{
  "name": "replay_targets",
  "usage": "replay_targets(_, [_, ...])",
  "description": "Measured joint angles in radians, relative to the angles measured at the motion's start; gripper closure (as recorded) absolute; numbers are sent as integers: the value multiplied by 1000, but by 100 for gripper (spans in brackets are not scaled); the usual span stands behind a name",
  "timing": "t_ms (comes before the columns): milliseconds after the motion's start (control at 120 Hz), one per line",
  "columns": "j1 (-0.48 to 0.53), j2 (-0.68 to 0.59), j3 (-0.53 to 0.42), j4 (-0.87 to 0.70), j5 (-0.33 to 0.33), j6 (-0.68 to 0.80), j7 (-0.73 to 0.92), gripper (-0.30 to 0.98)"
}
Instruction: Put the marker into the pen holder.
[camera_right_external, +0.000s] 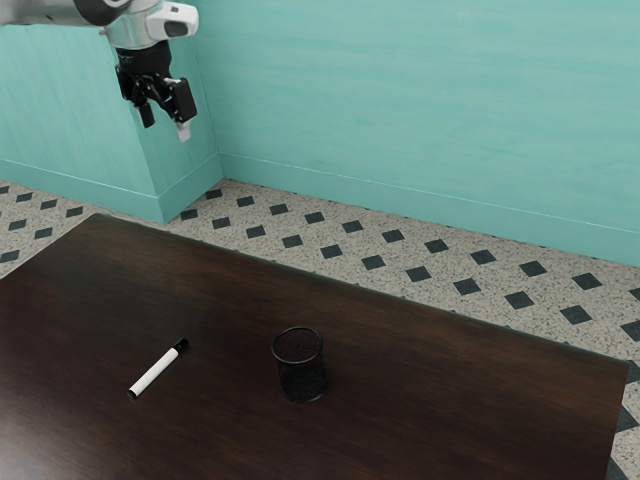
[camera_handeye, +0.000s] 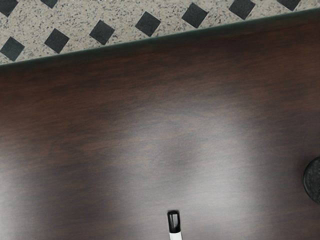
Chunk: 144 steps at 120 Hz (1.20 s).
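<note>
While our gripper (camera_right_external: 166, 122) hangs high, up in the exterior view's left, its two fingers stand apart with no marker between them, and down on the dark table (camera_right_external: 450, 380) lies the prize: the marker (camera_right_external: 153, 373), flat on its side, white barrel slanting, well clear of the mesh pen holder (camera_right_external: 302, 382). That holder stands upright toward the exterior view's right from it, open rim up, ready to receive! So the scoreboard, as we read it: nothing of the job is done, no grasp, no lift, no drop. Over to the wrist view, and here we have the marker's black cap (camera_handeye: 173, 221) with a short run of white behind it, and part of the holder's dark round rim, off to one side of the cap, the two apart. Everything is left to play, we judge: come down, close on the barrel, raise it, tip it upright, carry it across and let it go inside.
</note>
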Motion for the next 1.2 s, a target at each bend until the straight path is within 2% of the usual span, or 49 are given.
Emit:
replay_targets(333, [-10,13,-10,8,-19,2,-2,2])
replay_targets(567, [49,261,-11,18,-27,30,-23,2])
replay_targets(650, [48,308,-14,-6,-42,44,-27,2])
replay_targets(850, [32,314,-16,-241,-59,151,-10,2])
replay_targets(1025, [6,210,-23,-558,-54,367,26,2])
replay_targets(1200, [-3,167,-23,-671,-27,532,56,2])
